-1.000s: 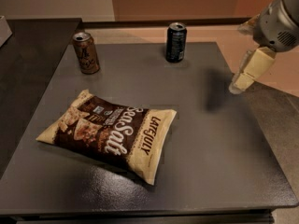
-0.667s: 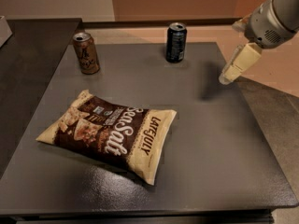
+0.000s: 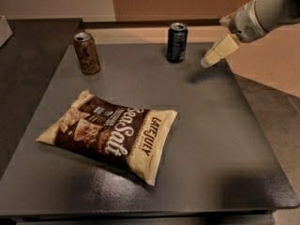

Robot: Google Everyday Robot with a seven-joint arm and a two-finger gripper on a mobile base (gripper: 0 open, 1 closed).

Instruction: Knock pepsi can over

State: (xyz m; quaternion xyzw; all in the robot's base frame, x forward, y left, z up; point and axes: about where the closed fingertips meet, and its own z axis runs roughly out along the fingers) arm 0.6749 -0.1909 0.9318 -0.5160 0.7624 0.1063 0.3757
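Observation:
The pepsi can (image 3: 177, 42), dark navy with a silver top rim, stands upright near the far edge of the dark table (image 3: 211, 139). My gripper (image 3: 208, 60), with cream-coloured fingers on a grey arm, comes in from the upper right. It hangs well above the table, to the right of the can and a short gap away from it, not touching it.
A brown-gold can (image 3: 87, 53) stands upright at the far left. A brown and cream chip bag (image 3: 110, 133) lies flat in the middle-left of the table. The table's right edge drops to the floor (image 3: 276, 102). A darker counter (image 3: 23, 55) adjoins on the left.
My gripper has moved left and toward the far edge, closing in on the pepsi can. The can, the other can and the bag have not moved.

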